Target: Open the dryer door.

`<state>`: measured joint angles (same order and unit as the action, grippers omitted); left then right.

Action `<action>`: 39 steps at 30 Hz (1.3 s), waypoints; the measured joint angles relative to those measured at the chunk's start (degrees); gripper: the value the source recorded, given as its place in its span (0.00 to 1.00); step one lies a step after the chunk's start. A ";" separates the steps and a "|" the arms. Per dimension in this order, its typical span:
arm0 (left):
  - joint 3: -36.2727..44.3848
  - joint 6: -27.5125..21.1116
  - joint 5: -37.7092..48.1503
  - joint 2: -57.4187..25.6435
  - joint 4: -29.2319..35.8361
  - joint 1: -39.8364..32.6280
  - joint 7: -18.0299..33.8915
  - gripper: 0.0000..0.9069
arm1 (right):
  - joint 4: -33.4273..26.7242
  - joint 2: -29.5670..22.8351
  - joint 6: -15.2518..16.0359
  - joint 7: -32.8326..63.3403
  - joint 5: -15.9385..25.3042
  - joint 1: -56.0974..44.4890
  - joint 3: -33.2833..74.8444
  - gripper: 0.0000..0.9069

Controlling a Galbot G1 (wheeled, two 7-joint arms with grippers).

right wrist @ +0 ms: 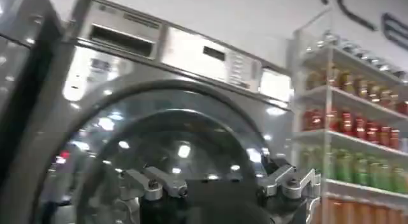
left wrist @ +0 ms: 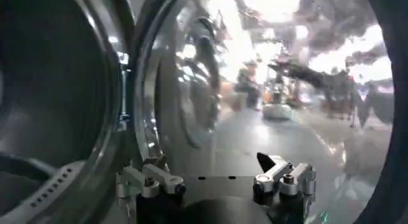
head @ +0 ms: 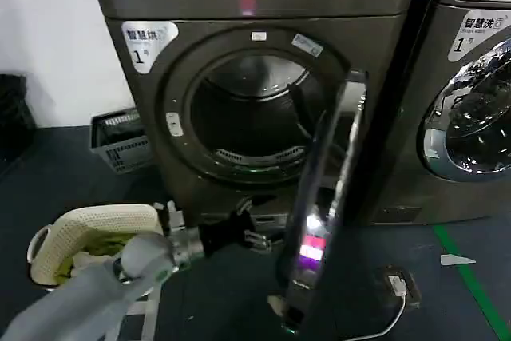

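Observation:
The dryer door (head: 319, 213) stands swung wide out from the bronze-grey machine, edge-on to the head view, and the round drum opening (head: 251, 109) is exposed. My left gripper (head: 257, 233) reaches in low, just beside the door's inner side and below the opening. In the left wrist view the door's chrome ring and glass (left wrist: 185, 85) rise right in front of the left gripper (left wrist: 213, 174), which is open with nothing between its fingers. My right gripper (right wrist: 217, 180) is open and faces the neighbouring machine's chrome-ringed door (right wrist: 172, 136).
A cream laundry basket (head: 88, 233) holding clothes sits under my left arm. A grey basket (head: 120, 140) stands by the wall. The neighbouring machine (head: 475, 117) is on the right, with a cable and plug (head: 397, 285) and green floor tape (head: 471, 277) below it. Shelves of bottles (right wrist: 357, 117) stand beyond.

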<state>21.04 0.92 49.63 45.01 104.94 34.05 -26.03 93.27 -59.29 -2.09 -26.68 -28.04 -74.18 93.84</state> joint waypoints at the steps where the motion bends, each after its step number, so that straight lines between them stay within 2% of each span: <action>1: 0.71 0.01 -0.16 0.24 -0.29 -0.42 0.00 1.00 | 0.01 0.00 0.37 1.28 0.75 -0.17 0.41 1.00; 6: 3.71 0.02 -0.58 2.98 -1.88 -2.65 0.09 1.00 | 1.08 -0.58 4.50 8.69 1.43 -0.76 3.01 1.00; 14: 8.14 -0.22 -0.70 8.93 -5.08 -6.41 0.15 1.00 | 2.38 -0.88 7.29 10.35 -2.52 -2.32 7.16 1.00; 21: 11.43 -0.09 -0.60 13.19 -7.93 -9.66 0.18 1.00 | 4.57 -2.01 9.41 12.50 -2.67 -3.21 10.13 1.00; 39: 18.43 -0.17 1.00 21.18 -12.21 -16.21 1.99 1.00 | 8.47 -3.36 11.40 16.09 -3.47 -7.43 17.45 1.00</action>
<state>39.46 0.75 50.63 66.19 92.73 17.84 -24.04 101.74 -62.65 9.30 -10.59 -31.50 -81.61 111.29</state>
